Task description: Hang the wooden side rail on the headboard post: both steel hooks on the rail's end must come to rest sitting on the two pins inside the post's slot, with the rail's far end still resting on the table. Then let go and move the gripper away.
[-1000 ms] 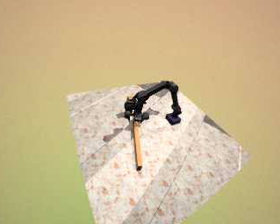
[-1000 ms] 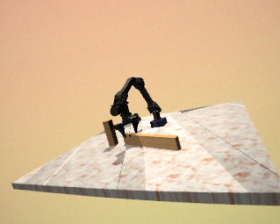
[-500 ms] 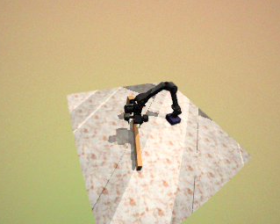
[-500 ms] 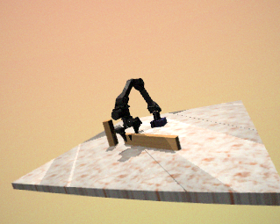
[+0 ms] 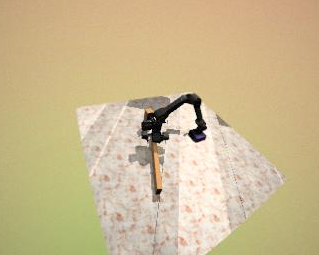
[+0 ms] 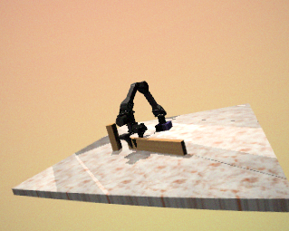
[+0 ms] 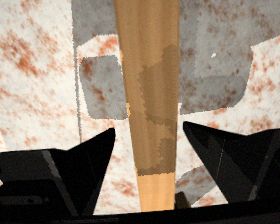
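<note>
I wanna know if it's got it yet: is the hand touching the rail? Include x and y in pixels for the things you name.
Apart. The wrist view shows table on both sides of the rail (image 5: 156,165) (image 6: 159,146) (image 7: 152,65), between it and the hand's fingers.

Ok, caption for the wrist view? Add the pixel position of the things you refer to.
Open hand (image 7: 148,128) above the wooden rail (image 7: 150,65), one dark finger either side, neither touching it.

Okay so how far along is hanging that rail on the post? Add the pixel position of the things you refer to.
Nothing looks hooked yet: the rail (image 5: 157,168) (image 6: 162,146) (image 7: 150,60) lies on the table, apart from the upright post (image 6: 111,137). The tool (image 7: 148,128) is open astride the rail. Left: grip, lift, hang, release, withdraw.
</note>
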Controlling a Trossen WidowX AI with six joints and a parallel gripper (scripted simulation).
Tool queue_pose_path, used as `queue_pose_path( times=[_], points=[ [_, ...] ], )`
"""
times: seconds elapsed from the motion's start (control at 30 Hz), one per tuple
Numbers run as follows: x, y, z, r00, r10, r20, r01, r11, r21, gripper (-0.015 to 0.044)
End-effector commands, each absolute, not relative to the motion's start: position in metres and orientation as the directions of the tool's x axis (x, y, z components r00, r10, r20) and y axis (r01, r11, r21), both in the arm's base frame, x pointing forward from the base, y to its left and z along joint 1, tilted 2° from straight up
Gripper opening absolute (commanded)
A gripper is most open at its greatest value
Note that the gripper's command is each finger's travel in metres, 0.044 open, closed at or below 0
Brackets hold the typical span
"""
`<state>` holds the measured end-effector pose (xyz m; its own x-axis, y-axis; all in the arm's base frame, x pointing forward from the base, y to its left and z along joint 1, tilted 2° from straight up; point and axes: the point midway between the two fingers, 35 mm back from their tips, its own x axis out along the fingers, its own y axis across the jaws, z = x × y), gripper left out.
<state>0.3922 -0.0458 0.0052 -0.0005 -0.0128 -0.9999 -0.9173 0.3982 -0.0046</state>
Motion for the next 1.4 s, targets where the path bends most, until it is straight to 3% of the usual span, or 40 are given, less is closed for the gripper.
queue_pose_path(
  times=[0.0, 0.23, 0.37, 0.47, 1.37],
  points=[
    [0.391, -0.045, 0.004, -0.003, -0.008, -1.000, -0.919, 0.393, -0.001, 0.0282],
    [0.391, -0.045, 0.004, -0.003, -0.008, -1.000, -0.919, 0.393, -0.001, 0.0099],
    [0.391, -0.045, 0.004, -0.003, -0.008, -1.000, -0.919, 0.393, -0.001, 0.0072],
    [0.391, -0.045, 0.004, -0.003, -0.008, -1.000, -0.919, 0.393, -0.001, 0.0000],
    [0.381, -0.042, 0.005, -0.004, -0.008, -1.000, -0.975, 0.223, 0.002, 0.0000]
  ],
)
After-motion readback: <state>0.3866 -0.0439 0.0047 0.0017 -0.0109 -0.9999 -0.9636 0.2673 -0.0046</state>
